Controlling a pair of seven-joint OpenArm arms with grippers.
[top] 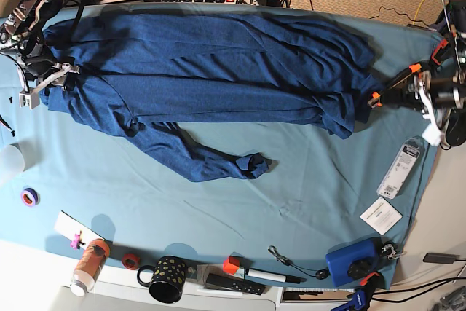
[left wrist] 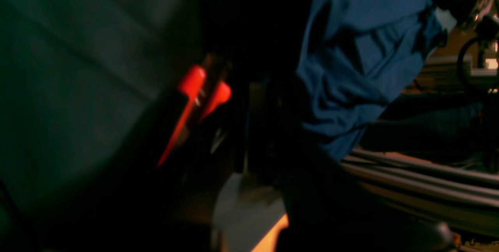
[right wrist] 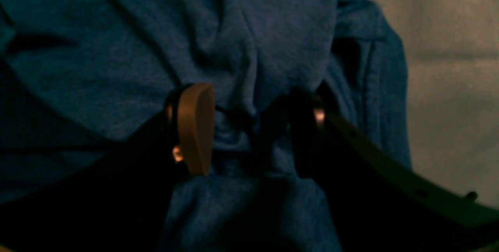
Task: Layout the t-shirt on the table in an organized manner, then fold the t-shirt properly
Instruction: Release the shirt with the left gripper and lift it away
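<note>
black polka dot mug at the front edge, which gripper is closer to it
Right. The right gripper sits at the t-shirt's end on the mug's side of the table; the left gripper is at the far end.

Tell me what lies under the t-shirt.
The teal table shows all around the t-shirt, so its cover runs underneath. Anything else beneath is hidden by the fabric.

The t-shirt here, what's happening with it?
The t-shirt lies sideways across the table. The right gripper hovers part open over one end, holding nothing. The left gripper is shut at the opposite edge, but not pinching it. One sleeve trails loose toward the middle of the table, so the shirt is not yet laid flat, and no fold is made.
</note>
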